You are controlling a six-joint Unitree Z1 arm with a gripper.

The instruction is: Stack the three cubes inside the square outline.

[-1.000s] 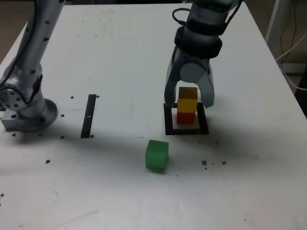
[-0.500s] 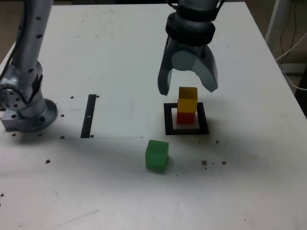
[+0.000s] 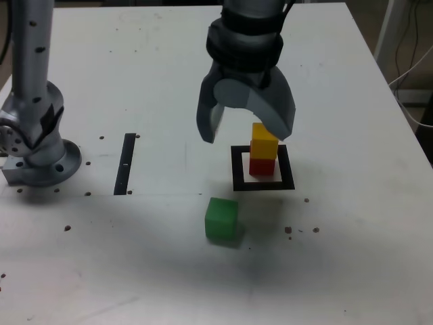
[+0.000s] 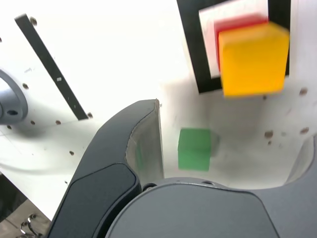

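First inspector: Where are you keeping your gripper (image 3: 247, 137), operator, and how are its jaws standing?

Second inspector: You are holding it above the white tabletop (image 3: 169, 271), with the jaws standing wide and gripping nothing. In the exterior view, its right finger is partly overlapping the yellow cube (image 3: 264, 142).

First inspector: Where are your cubes lying?

Second inspector: Your yellow cube is resting on the red cube (image 3: 262, 166), which is sitting inside the black square outline (image 3: 238, 169). Your green cube (image 3: 221, 219) is lying outside, on the near side and to the exterior view's left of the outline.

First inspector: And farther left?

Second inspector: The straight black strip (image 3: 125, 164) is lying between the arm's round base (image 3: 51, 166) and your outline.
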